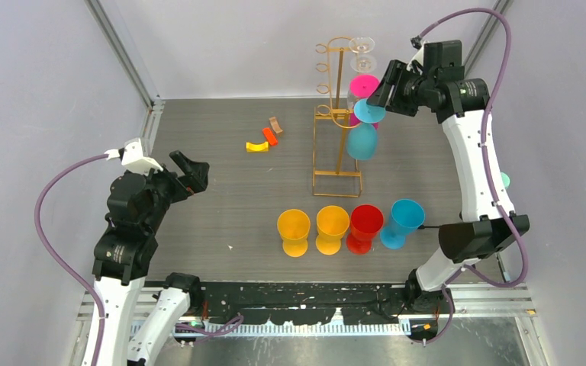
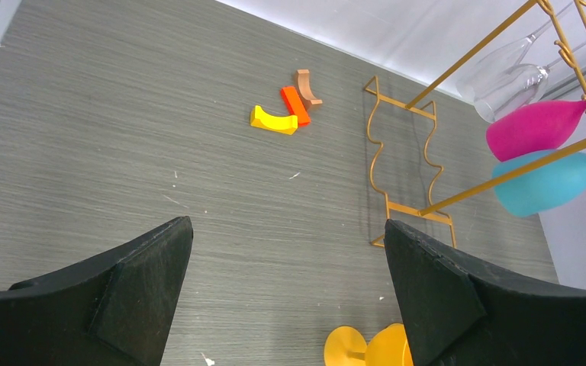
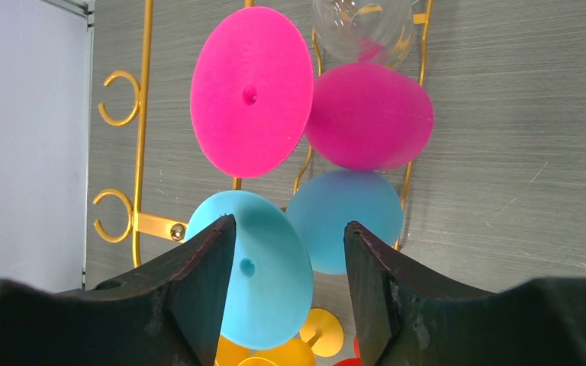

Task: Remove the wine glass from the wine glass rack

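**Table** point(image 1: 221, 160): grey, and your only set-down ground.

**Rack** point(image 3: 156, 226): upright at the far middle, base flat on the table. You have hooks down both sides. Those on the left are bare and those on the right are loaded.

**Right arm** point(image 1: 473, 160): reaches high across to the loaded side, since that is where the glasses hang.

**Left arm** point(image 1: 126, 221): folded at the near left, well apart from the rack. I judge it parked there so it cannot foul your lift.

**Glasses on the rack**, top to bottom: two clear glasses point(image 3: 359, 27), pink glass point(image 3: 370, 114), blue glass point(image 3: 347, 221). Each hangs bowl-down with its stem in a hook and its foot caught above, so a straight downward pull should fail (expect to slide it out through the hook's mouth). The blue glass, the lowest, is your piece, and it is not yet off the rack.

**Four glasses** point(image 1: 333, 225): upright in a row near the arm bases, which I judge to be the landing zone.

**Right gripper** point(image 3: 288, 229): its fingers sit astride the blue glass's foot, one on each side, with the jaws apart. A gap shows at one finger, so there is no clamp yet.

**Left gripper** point(image 2: 287, 223): spread wide and holding nothing, over bare table.

**Blocks** point(image 1: 263, 139): three small ones (yellow, orange, tan) huddled together left of the rack, and no concern of yours.
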Controlling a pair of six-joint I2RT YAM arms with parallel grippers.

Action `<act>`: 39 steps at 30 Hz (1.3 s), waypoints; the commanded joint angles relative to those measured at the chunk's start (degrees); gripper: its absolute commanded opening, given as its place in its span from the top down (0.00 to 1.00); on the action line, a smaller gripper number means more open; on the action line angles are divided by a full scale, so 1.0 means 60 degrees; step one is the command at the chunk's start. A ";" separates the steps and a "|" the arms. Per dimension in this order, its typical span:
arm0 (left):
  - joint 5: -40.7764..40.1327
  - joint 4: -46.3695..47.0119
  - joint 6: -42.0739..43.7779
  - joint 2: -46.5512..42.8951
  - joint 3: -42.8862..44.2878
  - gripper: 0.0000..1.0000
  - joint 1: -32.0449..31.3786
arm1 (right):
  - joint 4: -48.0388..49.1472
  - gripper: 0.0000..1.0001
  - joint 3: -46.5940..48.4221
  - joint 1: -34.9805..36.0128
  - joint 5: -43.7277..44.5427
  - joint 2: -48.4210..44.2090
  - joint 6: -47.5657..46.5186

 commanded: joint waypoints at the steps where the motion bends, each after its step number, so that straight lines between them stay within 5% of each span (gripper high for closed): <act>1: -0.0041 0.0168 0.0230 -0.0051 0.0157 0.00 0.0005 | 0.0128 0.43 0.0114 -0.0057 -0.0111 -0.0037 0.0212; 26: -0.0057 0.0048 0.0223 -0.0179 0.0237 0.00 0.0001 | 0.1738 0.99 -0.1405 -0.0085 0.0107 -0.1203 0.1882; 39: -0.0085 -0.0009 0.0247 -0.0180 0.0326 0.00 -0.0003 | 0.2628 1.00 -0.1961 -0.0105 0.1459 -0.2099 0.2072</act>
